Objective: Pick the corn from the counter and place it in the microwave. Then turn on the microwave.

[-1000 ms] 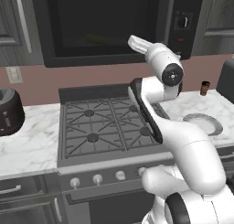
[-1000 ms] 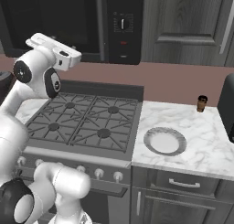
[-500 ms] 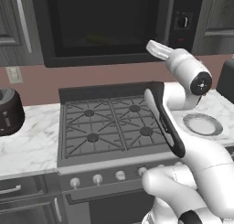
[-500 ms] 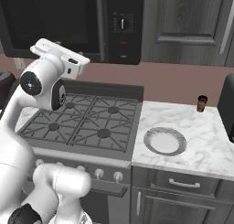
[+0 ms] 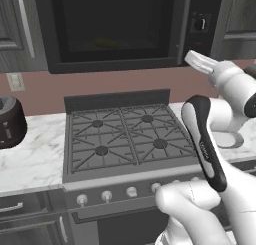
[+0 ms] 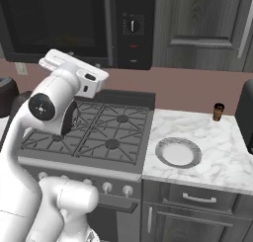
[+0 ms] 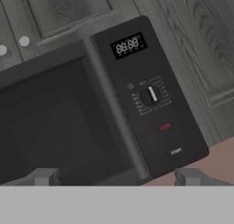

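The microwave hangs above the stove with its dark glass door shut. Behind the glass lies a faint yellow shape, the corn, also dimly seen as the corn from the right. My gripper is open and empty, its two fingertips wide apart. It faces the microwave near the door's right edge, with the control panel's round knob, display and red button just right of centre. The white hand hovers a little below the panel. The marble counter lies right of the stove.
A grey gas stove sits under the arm. A round dark toaster stands on the left counter. On the right counter are a white plate and a small brown bottle. Dark wall cabinets flank the microwave.
The arm has swung to the right, carrying the hand from in front of the microwave door toward the control panel side. The jaws stayed open.
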